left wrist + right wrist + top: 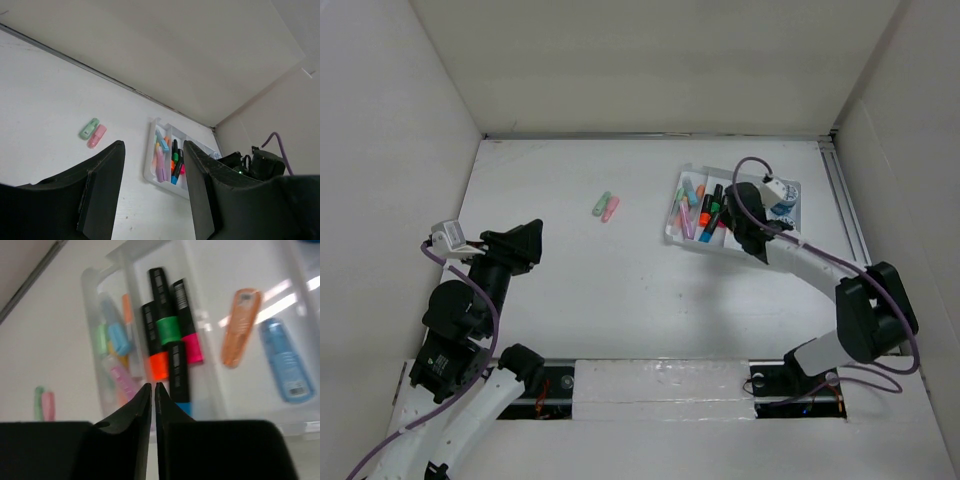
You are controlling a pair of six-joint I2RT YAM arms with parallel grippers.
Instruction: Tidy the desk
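The large flat matte white table (620, 290) spreads smooth and plain beneath both sets of fingers and runs out to white walls on every side. The left arm's black fingers (102, 192), broad, wedge-shaped and dull-surfaced, stand partly open with nothing between them. Well beyond their tips and slightly to the left lie two small rounded pastel pieces, side by side and touching: one mint green oblong piece (90, 128) and one pink oblong piece (97, 136). Farther out, seen through the gap between these fingers, sits the one shallow white plastic compartmented tray (148, 165). The right arm's black fingers (137, 412), tapering to thin blades, are pressed together with only a hairline slit left, and nothing is visible in it. They hang low by the tray's near wall. Just beyond their tips lie four glossy black-barrelled highlighters, packed close and parallel: one with a green band (167, 330), one with a pink band (192, 347), one with an orange band (158, 365) and one with a blue band (180, 402). To the left of the tips, a compartment holds a blurred heap of pastel sticks (112, 340), too soft to count. To the right, past a translucent divider, lie two flat rounded pieces well apart from the tips: one orange oblong piece (241, 325) and one blue oblong piece (282, 357).
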